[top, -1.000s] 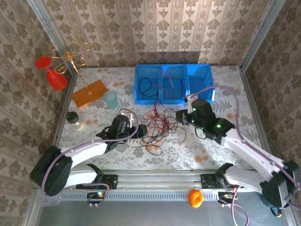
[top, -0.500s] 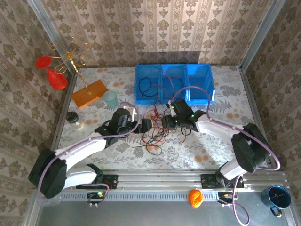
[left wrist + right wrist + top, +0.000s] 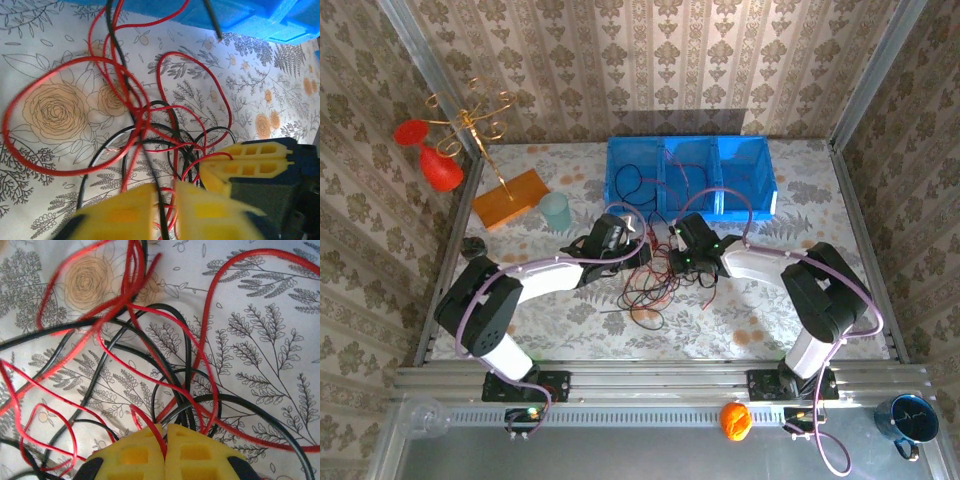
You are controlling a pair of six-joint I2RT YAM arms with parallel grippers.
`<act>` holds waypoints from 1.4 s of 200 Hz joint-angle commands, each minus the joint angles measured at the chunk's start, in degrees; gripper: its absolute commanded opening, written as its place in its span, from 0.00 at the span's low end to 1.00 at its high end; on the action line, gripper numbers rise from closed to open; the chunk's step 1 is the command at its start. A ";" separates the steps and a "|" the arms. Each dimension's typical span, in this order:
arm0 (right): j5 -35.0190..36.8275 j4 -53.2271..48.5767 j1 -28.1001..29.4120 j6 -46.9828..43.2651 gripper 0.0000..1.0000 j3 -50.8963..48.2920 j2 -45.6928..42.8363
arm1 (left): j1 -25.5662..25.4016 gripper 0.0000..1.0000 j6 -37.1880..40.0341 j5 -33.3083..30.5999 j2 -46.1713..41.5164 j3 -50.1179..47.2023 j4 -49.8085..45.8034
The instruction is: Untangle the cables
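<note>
So the left hand and right hand each pinch strands of the cables mid tabletop, looks like they're set to pull the tangle apart.

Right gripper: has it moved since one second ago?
Yes. The right gripper moved left along the front of the blue three-compartment plastic bin, toward its left end.

Damask-papered walls, floral-print table
</note>
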 commanded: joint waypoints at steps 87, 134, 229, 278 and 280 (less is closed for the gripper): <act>12.79 -3.20 -4.66 5.31 0.00 -14.17 -20.01 | 4.36 0.00 7.25 -2.26 -30.53 -5.37 -15.70; 12.38 -5.14 -9.62 5.90 0.00 -15.06 -21.32 | 8.98 0.00 10.81 2.03 -38.54 -0.72 -23.02; 12.91 -5.83 -13.86 7.11 0.00 -16.13 -20.43 | 12.75 0.00 14.87 11.00 -43.51 13.79 -33.75; -0.61 -2.66 -12.01 3.67 0.33 -15.61 -27.10 | 12.54 0.00 12.94 19.61 -40.81 11.36 -27.14; -0.67 -2.98 -11.53 3.41 0.34 -15.30 -27.45 | 12.51 0.00 12.82 19.95 -40.56 11.04 -26.62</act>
